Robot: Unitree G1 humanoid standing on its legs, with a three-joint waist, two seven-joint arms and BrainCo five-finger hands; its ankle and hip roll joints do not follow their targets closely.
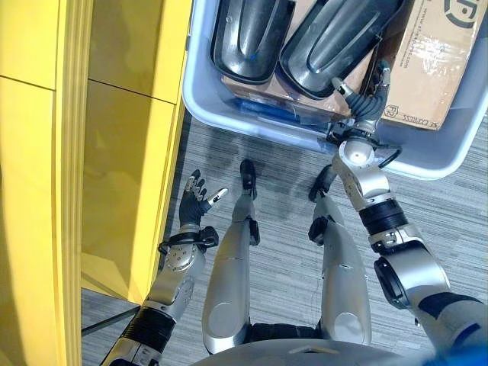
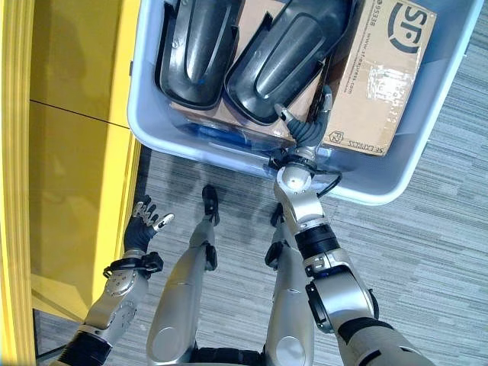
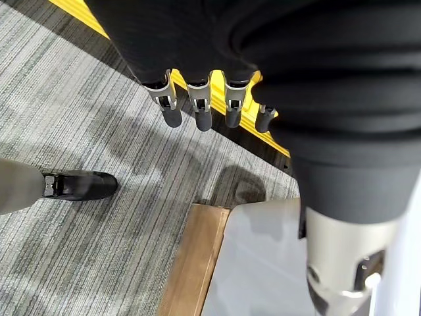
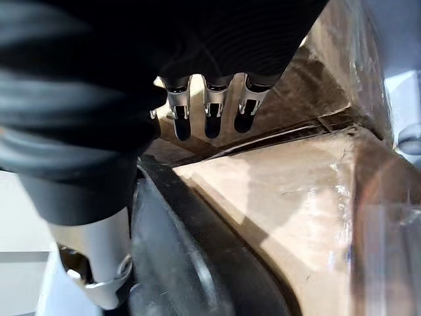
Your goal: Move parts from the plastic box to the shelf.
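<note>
Parts (image 1: 252, 38) and carton (image 1: 431, 57) (rightmost) in box (image 1: 206, 107).

Glossy black plastic parts (image 1: 252, 38) – matt cardboard carton (image 1: 435, 53) – ribbed grey carpet (image 1: 290, 198).

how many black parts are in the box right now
2, side by side in the box: one black part nearer the yellow shelf, the other beside the carton, by the right hand. More may lie hidden underneath.

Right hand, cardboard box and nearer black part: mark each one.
right hand (image 2: 311, 131), right eye view, ribbed back.
cardboard box (image 2: 385, 72), right eye view, top face.
black part (image 2: 278, 65), right eye view, ridged middle.
</note>
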